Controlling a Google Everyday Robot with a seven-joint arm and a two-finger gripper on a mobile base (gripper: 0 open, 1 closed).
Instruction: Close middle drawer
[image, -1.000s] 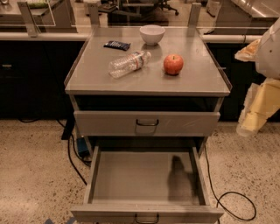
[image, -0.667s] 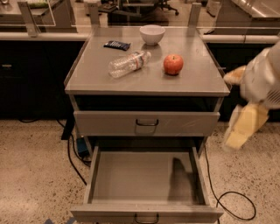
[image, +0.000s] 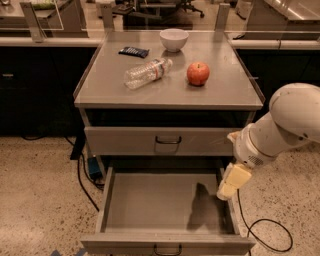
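Observation:
The middle drawer (image: 150, 205) is pulled far out of the grey cabinet, its plain grey floor bare, with its small dark handle (image: 167, 249) at the bottom edge of the view. The matching drawer front (image: 160, 141) one level above is pushed in. My gripper (image: 229, 184), cream-coloured at the end of the white arm (image: 285, 125), hangs at the right, over the drawer's right side wall near its back. It casts a shadow on the drawer floor. It holds nothing that I can see.
On the cabinet top (image: 110, 82) lie a plastic bottle (image: 147, 72), a red apple (image: 198, 73), a white bowl (image: 174, 39) and a dark packet (image: 133, 51). Black cables (image: 265, 235) run on the speckled floor at both sides. Dark counters stand behind.
The arm has swung in from the right edge, leftward and down. The gripper now hangs over the open drawer's right side. The drawer has not moved.

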